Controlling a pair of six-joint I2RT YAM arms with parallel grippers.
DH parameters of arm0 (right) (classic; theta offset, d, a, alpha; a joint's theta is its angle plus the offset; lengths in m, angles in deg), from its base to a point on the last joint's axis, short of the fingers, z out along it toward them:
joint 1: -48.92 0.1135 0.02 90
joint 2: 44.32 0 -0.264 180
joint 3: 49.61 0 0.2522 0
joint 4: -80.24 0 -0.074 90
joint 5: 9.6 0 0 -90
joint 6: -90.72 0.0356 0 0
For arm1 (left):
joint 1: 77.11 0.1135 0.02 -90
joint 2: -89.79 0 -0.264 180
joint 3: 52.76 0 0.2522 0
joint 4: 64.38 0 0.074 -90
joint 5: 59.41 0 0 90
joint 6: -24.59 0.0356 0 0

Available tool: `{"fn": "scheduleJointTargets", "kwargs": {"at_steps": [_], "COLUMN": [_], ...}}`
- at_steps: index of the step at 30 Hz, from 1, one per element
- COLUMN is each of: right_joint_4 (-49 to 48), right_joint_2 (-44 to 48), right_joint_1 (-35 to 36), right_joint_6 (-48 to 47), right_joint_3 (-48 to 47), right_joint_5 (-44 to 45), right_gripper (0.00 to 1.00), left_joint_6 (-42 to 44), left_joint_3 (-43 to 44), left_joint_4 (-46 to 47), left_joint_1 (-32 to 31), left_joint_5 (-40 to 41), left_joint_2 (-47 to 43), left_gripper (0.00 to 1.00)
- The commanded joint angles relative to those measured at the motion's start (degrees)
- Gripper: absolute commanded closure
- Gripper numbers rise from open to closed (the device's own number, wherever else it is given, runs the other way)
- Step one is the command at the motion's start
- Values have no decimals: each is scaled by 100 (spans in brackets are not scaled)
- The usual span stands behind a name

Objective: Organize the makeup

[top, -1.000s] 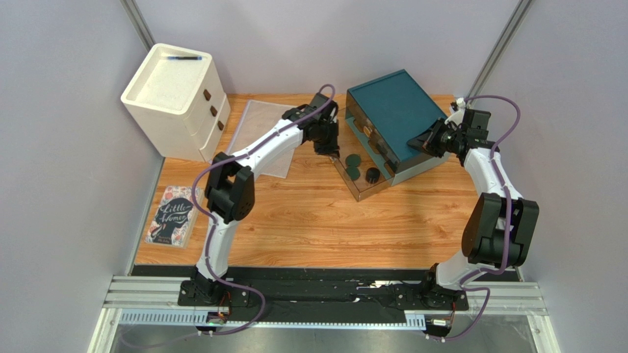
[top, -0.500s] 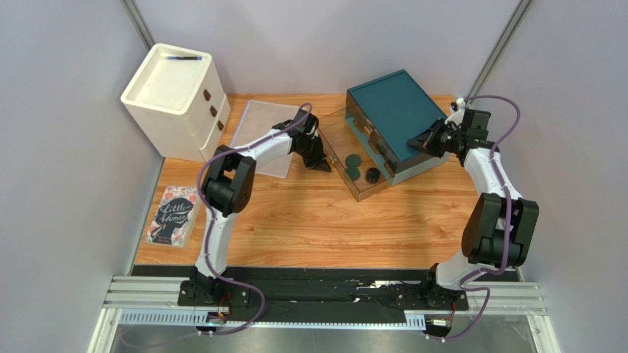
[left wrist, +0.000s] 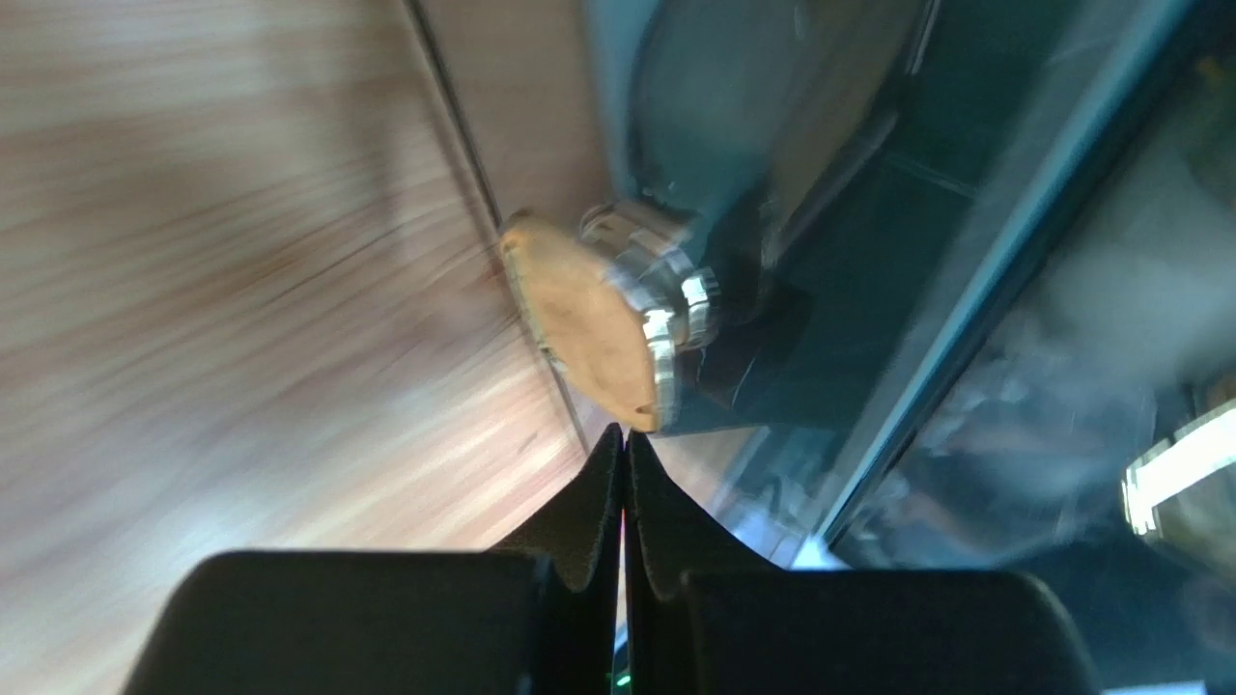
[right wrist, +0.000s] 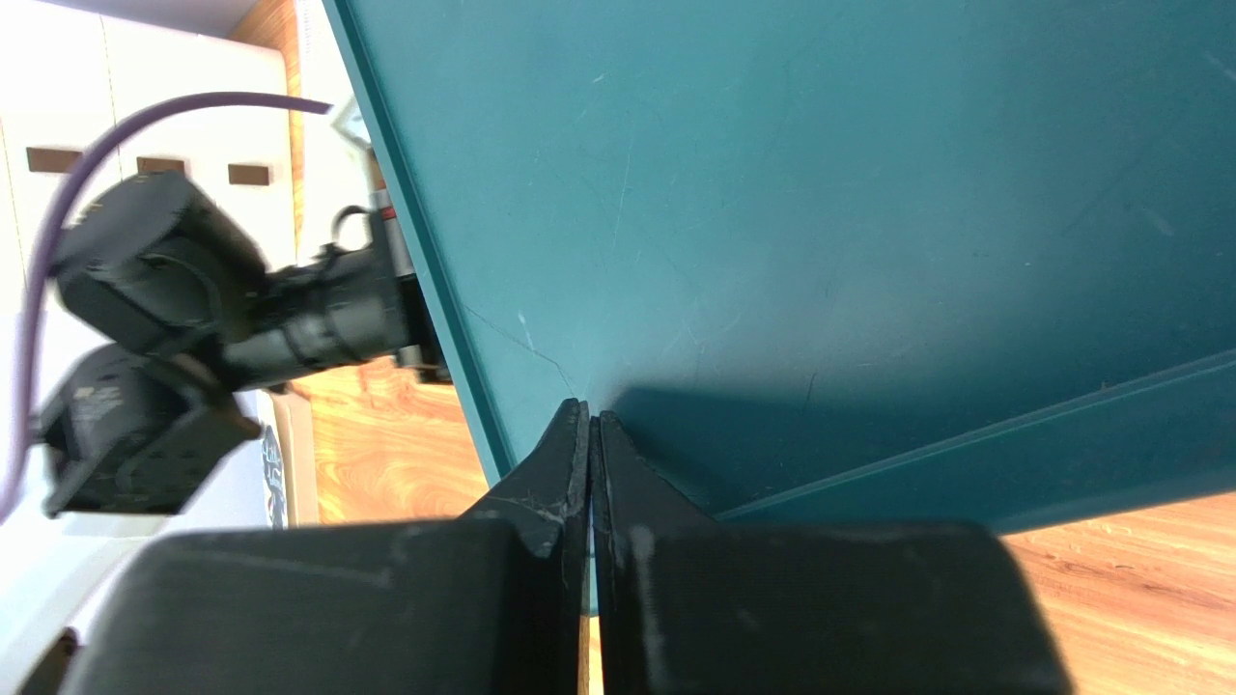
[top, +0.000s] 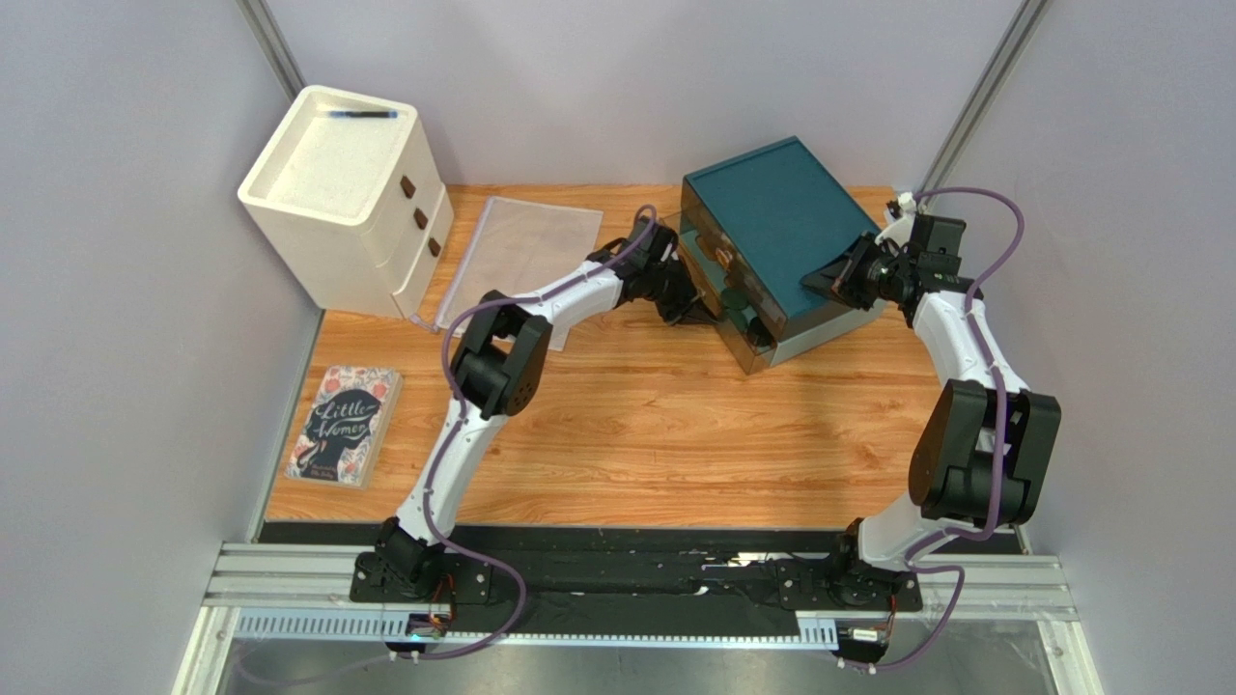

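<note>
Left pincer (top: 702, 301): clenched, nothing between the fingers. Its tips meet just under a tan knob (left wrist: 588, 322) on a drawer front of the teal cabinet (top: 769, 217) (left wrist view is motion-blurred, so I can't tell if it touches the knob). The left arm is stretched across the worktop (top: 653, 435) to the cabinet's drawer side.

Right pincer (top: 839, 278): also clenched and empty. Its tips are set against the cabinet's flat top, close to the near-right edge; the right wrist view shows the closed tips right at that edge.

Makeup: can't make it out in any view. The left wrist view shows only dark, blurred shapes behind the glossy drawer front, and I can't identify them.

Rest of the scene:
- A white three-drawer unit (top: 348, 196) sits at the far-left corner, with a pen (top: 360, 113) on top.
- A clear zip pouch (top: 515, 261) lies flat just beside that unit, near the left arm.
- A book (top: 344, 423) lies at the worktop's left edge, well apart from the cabinet.
</note>
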State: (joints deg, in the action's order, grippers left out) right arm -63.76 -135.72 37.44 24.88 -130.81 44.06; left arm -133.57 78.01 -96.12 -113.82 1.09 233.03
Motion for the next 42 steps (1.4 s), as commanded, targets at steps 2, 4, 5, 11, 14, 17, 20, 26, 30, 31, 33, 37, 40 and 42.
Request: {"fn": "scheduleJointTargets", "kwargs": {"at_steps": [2, 4, 5, 11, 14, 17, 20, 26, 30, 31, 33, 37, 40, 42], "right_joint_4": [1494, 1494, 1494, 1485, 1494, 1441, 1380, 1511, 1468, 1459, 1389, 1458, 1529, 1468], "right_joint_2": [-564, -564, -564, -573, -546, -494, -327, 165, 875, 1052, 1499, 2045, 2309, 2433], "right_joint_1": [68, 68, 68, 68, 68, 85, 129, 199, 375, 488, 612, 1085, 1446, 1526], "right_joint_6": [-500, -500, -500, -491, -500, -483, -465, -509, -465, -448, -474, -684, -816, -764], "right_joint_3": [565, 565, 565, 565, 539, 556, 565, 337, 275, 275, 258, -83, -348, -472], "right_joint_5": [1199, 1199, 1199, 1190, 1199, 1086, 1085, 1120, 1146, 1164, 1138, 1032, 1085, 972], "right_gripper": [100, 100, 100, 100, 100, 100, 100, 100, 98, 96, 94, 80, 72, 68], "left_joint_6": [-1331, -1550, -1655, -1728, -1236, -542, 205, 1857, 2867, 3009, 3510, 4231, 4565, 4575], "left_joint_3": [901, 1086, 1078, 886, 26, -836, -1250, -1268, -1443, -1514, -1742, -2199, -2586, -2841], "left_joint_4": [1182, 1496, 1716, 2132, 1825, 1412, 1060, -161, -1195, -1373, -1916, -2648, -3062, -3343], "left_joint_1": [-214, -223, -223, -196, -117, 14, 111, 138, 146, 138, 138, 138, 138, 138], "left_joint_5": [-285, -293, -320, -312, -23, 425, 673, 972, 1191, 1383, 1673, 2228, 2702, 2940], "left_joint_2": [538, 670, 696, 513, -180, -1015, -1736, -2862, -3599, -3740, -4110, -4848, -5480, -5903], "left_gripper": [100, 100, 100, 100, 100, 95, 72, 18, 1, 1, 1, 1, 1, 0]}}
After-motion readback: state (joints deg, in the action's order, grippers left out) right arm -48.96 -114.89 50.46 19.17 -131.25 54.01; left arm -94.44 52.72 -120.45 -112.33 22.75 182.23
